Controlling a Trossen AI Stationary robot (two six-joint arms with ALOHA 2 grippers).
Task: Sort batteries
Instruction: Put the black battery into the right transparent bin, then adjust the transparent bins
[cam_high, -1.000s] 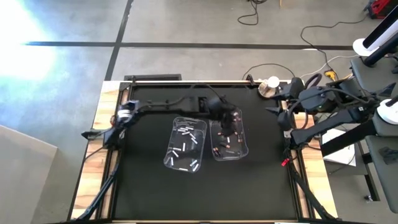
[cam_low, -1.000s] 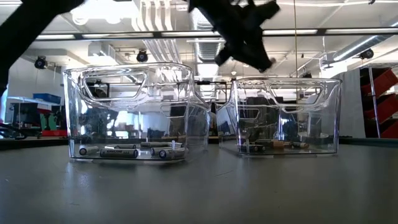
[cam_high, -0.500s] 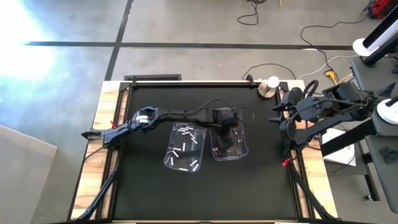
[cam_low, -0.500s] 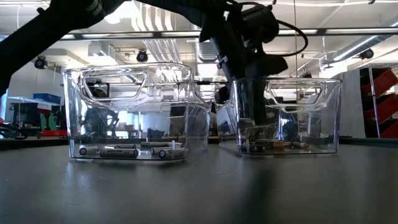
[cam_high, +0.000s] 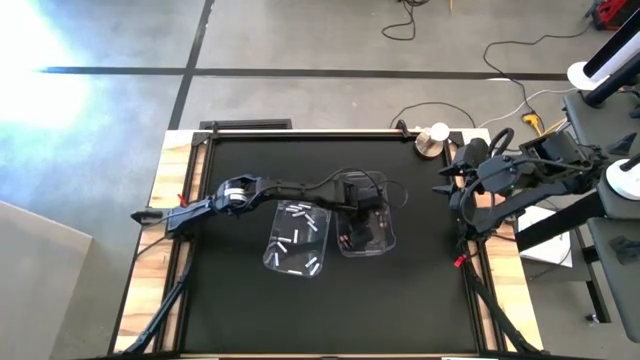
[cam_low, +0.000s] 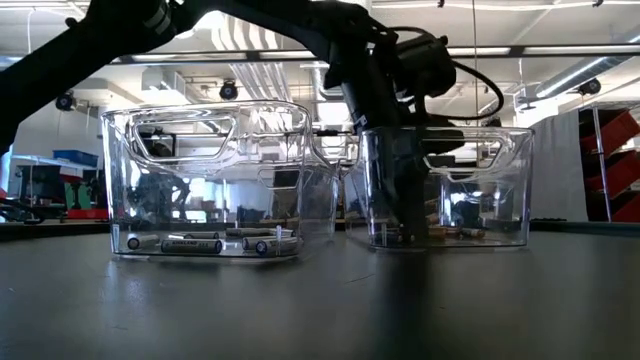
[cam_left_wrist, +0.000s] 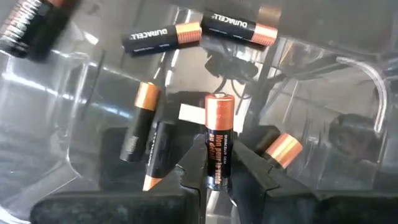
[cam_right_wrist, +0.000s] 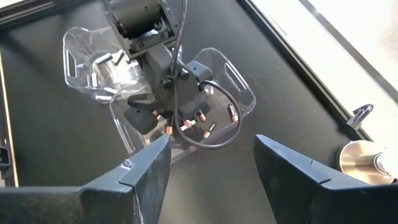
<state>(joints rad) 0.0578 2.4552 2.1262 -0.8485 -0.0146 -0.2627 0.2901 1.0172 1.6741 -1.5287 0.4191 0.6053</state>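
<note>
Batteries mostly sorted: white ones (cam_high: 298, 236) in one bin (cam_high: 272, 257), copper-tops in the other (cam_high: 392, 240). Left gripper (cam_left_wrist: 214, 177) clamps one copper-top (cam_left_wrist: 217, 148) inside it, unreleased. Right gripper (cam_right_wrist: 211, 165) waits open.

- Two clear plastic bins stand side by side near the middle of the black tabletop (cam_high: 240, 300): the left bin (cam_high: 298, 234) and the right bin (cam_high: 368, 226), touching.
- A round metal object (cam_high: 432, 141) sits at the tabletop's far right corner.
- Cables (cam_high: 405, 22) lie on the concrete floor (cam_high: 300, 40) beyond the far edge.
</note>
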